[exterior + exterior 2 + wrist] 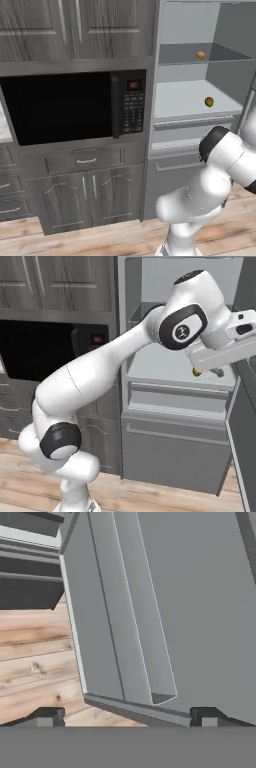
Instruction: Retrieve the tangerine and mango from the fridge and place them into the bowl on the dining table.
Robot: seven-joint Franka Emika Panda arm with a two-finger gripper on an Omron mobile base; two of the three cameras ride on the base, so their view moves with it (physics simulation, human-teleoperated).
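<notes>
Fridge (200,75) stands open in front of me, pale interior w/ shelves visible from both base cams. Tangerine (200,55) sits on the upper shelf, toward the front. Mango (209,102) lies on the shelf below, nearer the front edge & a bit right of the tangerine; in the right base view I only catch a sliver of it (196,373) peeking under the hand. Both fruits well apart from each other, nothing touching them.

Arm reaches up & right across the fridge opening; wrist sits at about the mango's shelf level in the right base view. Gripper (132,714) in hand cam: two dark tips far apart at the bottom, nothing between them, so I read it as spread wide & empty. Hand cam looks at the fridge door's (165,612) inner face w/ its moulded ledge, wood floor (35,662) beside it.

Microwave (70,107) is left of the fridge, black, door shut, w/ grey cabinets (75,25) above & below.
</notes>
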